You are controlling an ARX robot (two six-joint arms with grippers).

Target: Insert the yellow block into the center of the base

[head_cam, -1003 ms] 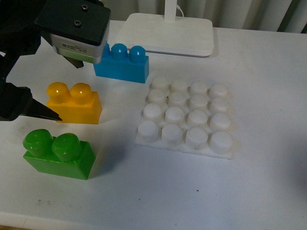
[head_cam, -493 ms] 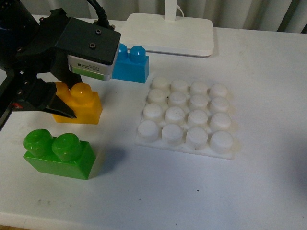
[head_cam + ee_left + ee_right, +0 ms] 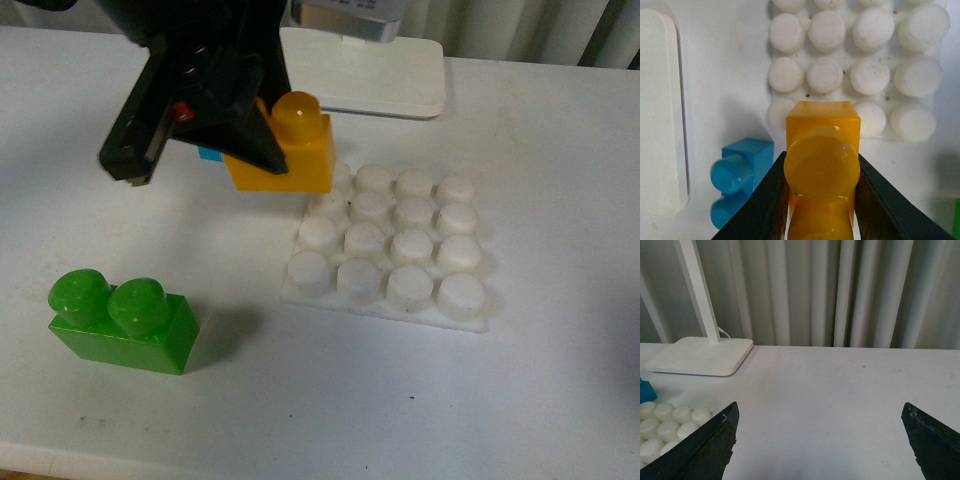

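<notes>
Your left fingers [image 3: 771, 200] clamp the yellow block [image 3: 822, 150] between them, 1 on each side, clear of the tabletop [image 3: 560, 400]. Its free end juts past their tips over the edge row of the base [image 3: 395, 245]. Your right fingers [image 3: 705, 450] stand spread, empty.

From the front, the left gripper [image 3: 821, 162] hides most of the blue brick [image 3: 208, 153]. The yellow block [image 3: 298, 152] covers the far-left corner of the base [image 3: 400, 240].

A pale grey curtain [image 3: 790, 290] hung in folds behind the white table [image 3: 840, 390], where a white lamp [image 3: 700, 356] stood near the far edge.
</notes>
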